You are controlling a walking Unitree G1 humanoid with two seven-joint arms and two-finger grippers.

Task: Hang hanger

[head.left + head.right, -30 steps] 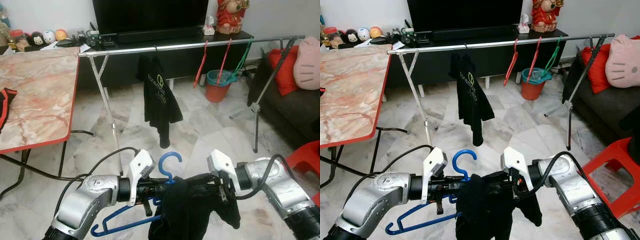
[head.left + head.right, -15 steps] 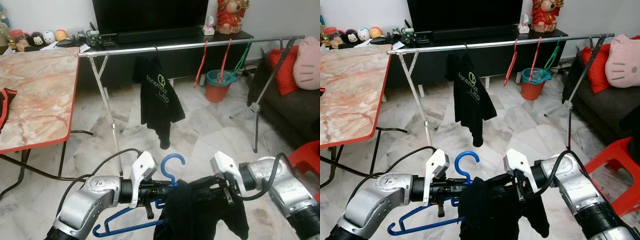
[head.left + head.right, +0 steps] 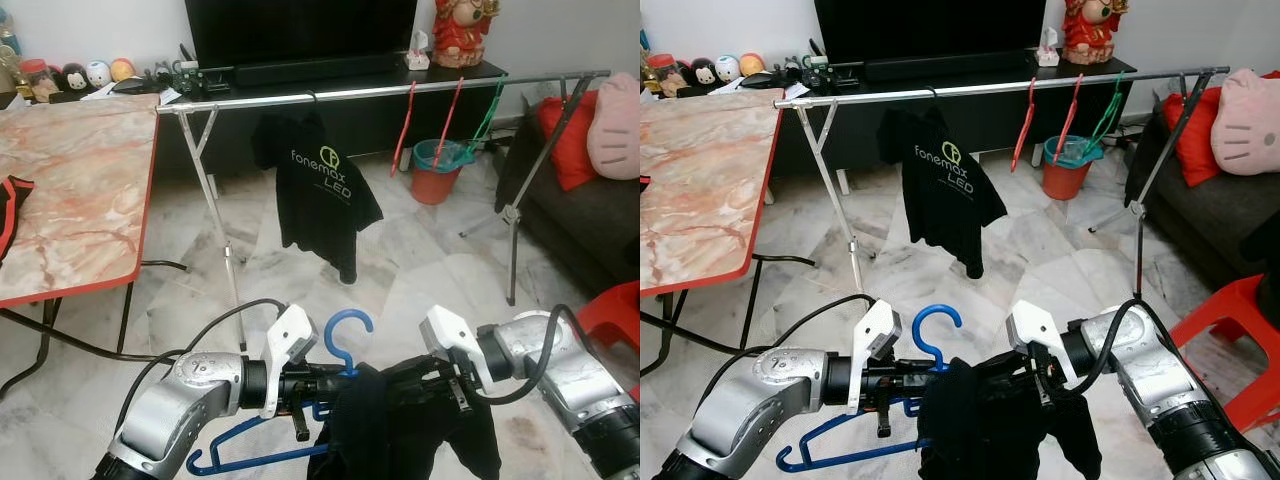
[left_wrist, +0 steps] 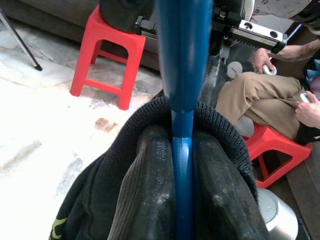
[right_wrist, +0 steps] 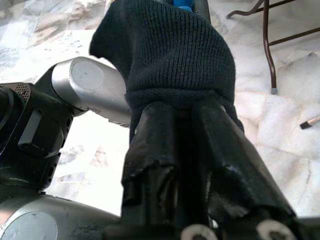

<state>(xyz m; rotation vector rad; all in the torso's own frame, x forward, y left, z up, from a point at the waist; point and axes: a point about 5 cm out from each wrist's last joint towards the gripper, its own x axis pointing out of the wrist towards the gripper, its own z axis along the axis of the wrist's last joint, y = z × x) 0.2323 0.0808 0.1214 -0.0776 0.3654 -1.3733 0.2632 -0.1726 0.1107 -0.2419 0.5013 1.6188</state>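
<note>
A blue plastic hanger (image 3: 338,352) is held low in front of me, its hook up and a black garment (image 3: 385,440) draped over it. My left gripper (image 3: 325,381) is shut on the blue hanger's neck; in the left wrist view the blue shaft (image 4: 183,165) runs between both fingers with knit collar around them. My right gripper (image 3: 418,383) is shut on the black garment; its fingers (image 5: 165,150) sit wrapped in the knit fabric. Ahead stands a silver clothes rail (image 3: 380,91) with a black printed T-shirt (image 3: 320,192) hanging on it.
Red and green bare hangers (image 3: 455,115) hang further right on the rail. A marble-top table with a red edge (image 3: 70,190) is at left, a TV console behind the rail, an orange bucket (image 3: 436,172), a dark sofa with cushions and a red stool (image 3: 610,312) at right. A seated person (image 4: 270,95) is in the left wrist view.
The T-shirt on the rail has swung round so its printed front faces me. Both grippers with the hanger and garment have barely shifted.
</note>
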